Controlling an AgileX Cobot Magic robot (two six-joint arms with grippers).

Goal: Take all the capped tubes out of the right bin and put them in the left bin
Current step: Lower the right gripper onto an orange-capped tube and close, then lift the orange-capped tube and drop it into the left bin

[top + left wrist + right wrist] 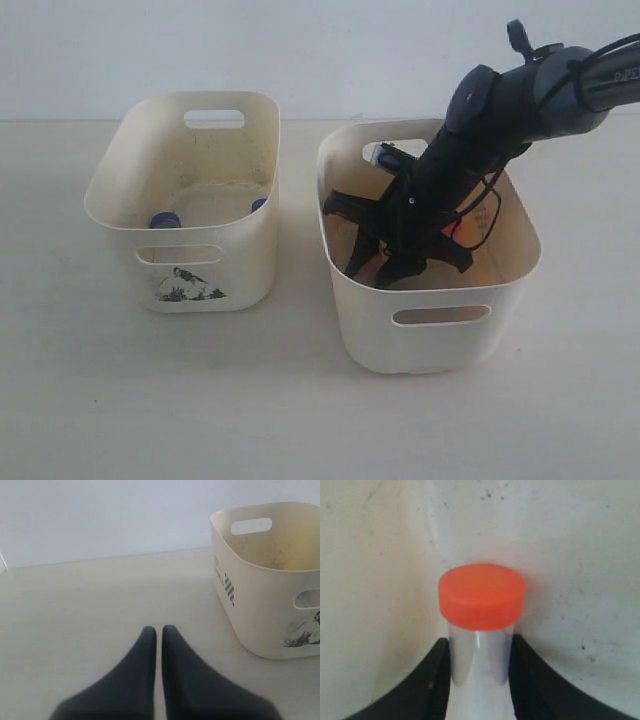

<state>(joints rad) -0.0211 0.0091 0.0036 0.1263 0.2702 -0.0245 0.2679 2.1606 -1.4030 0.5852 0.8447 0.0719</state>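
My right gripper [479,645] is down inside the right bin [430,345], shut on a clear tube with an orange cap [481,596]; its fingers [432,680] press both sides of the tube body. In the exterior view the gripper [385,268] sits low near the bin's front wall, with a bit of orange at its tips. Another orange patch [456,231] shows behind the arm. Two blue-capped tubes [165,219] [259,204] lie in the left bin [205,290], which bears the black mark. My left gripper [159,628] is shut and empty over the table beside the left bin [260,605].
The two bins stand side by side on a pale table [300,420], a narrow gap between them. A white wall [300,50] runs behind. The right arm [500,105] slants down into the right bin from the upper right.
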